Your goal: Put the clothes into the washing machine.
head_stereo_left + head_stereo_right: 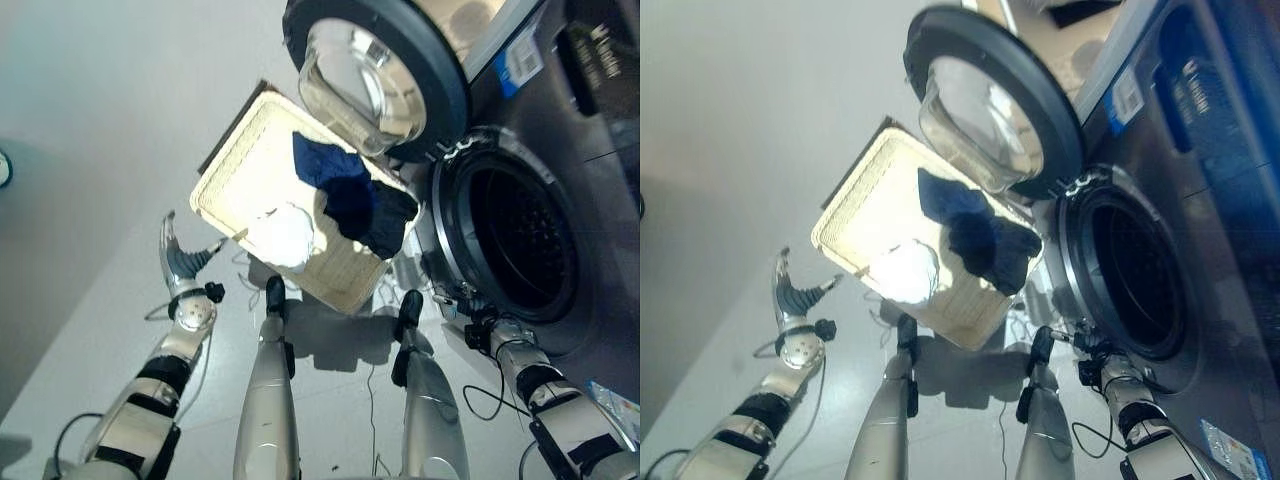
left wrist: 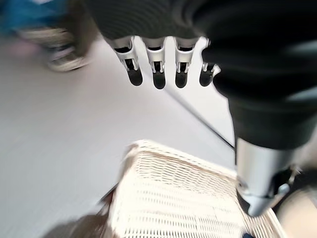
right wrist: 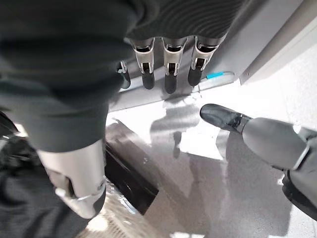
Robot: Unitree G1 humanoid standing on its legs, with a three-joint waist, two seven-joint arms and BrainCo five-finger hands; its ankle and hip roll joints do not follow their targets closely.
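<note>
A cream wicker basket stands on the floor to the left of the washing machine's round drum opening. In it lie a navy garment, a black garment hanging over the rim nearest the machine, and a white cloth. My left hand is raised beside the basket's near left edge, its fingers straight and holding nothing. My right hand hangs low before the machine's front, below the drum opening. Its fingers are straight and empty.
The machine's door is swung wide open and hangs over the basket's far right corner. The dark front panel fills the right side. Grey floor spreads left of the basket. A person's shoe is on the floor.
</note>
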